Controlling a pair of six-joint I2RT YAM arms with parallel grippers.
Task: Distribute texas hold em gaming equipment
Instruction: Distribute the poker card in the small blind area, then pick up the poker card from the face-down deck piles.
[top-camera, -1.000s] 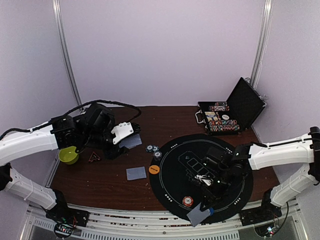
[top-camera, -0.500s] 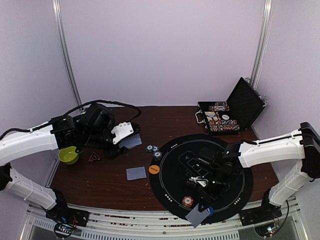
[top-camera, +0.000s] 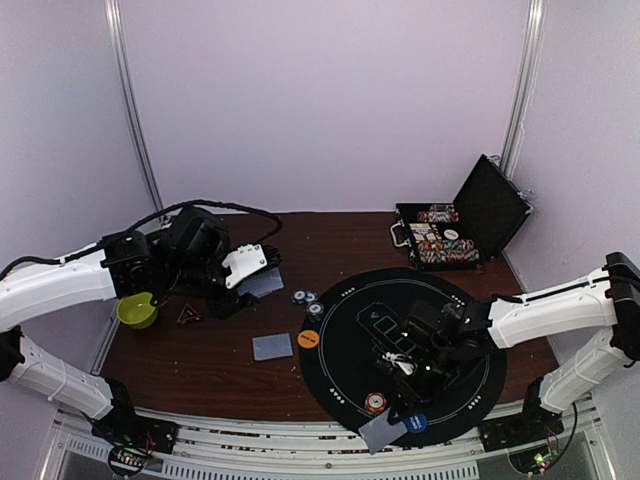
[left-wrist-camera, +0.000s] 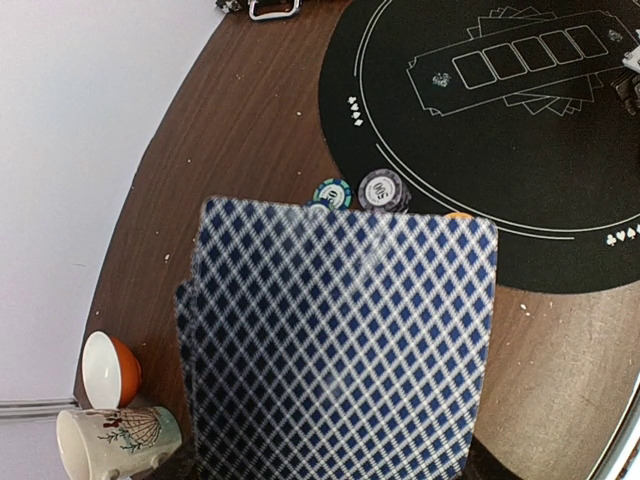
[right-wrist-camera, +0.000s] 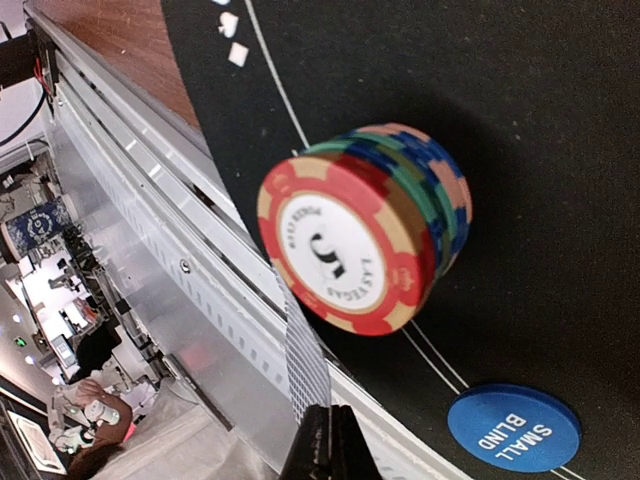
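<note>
My right gripper (right-wrist-camera: 328, 445) is pinched shut on a single card (right-wrist-camera: 303, 365), which hangs edge-on at the near rim of the mat (right-wrist-camera: 500, 120), just beside the chip stack (right-wrist-camera: 365, 230) and the blue disc (right-wrist-camera: 515, 428). I take this as dealing to the near seat. To do it well I should bring the card down flat and keep it off the stack and the disc. I should let go only once it rests on the surface, since from above it looks to overhang the mat towards the table edge and could slide off, so I'd set it a little further in. My left gripper (top-camera: 245, 265) holds the deck (left-wrist-camera: 335, 340) up over the far-left table, and I should keep it level there.

Against a second ago, my right arm has swung left and nearer, the card has gone with it and the blue disc now shows whole; my left arm has not moved
</note>
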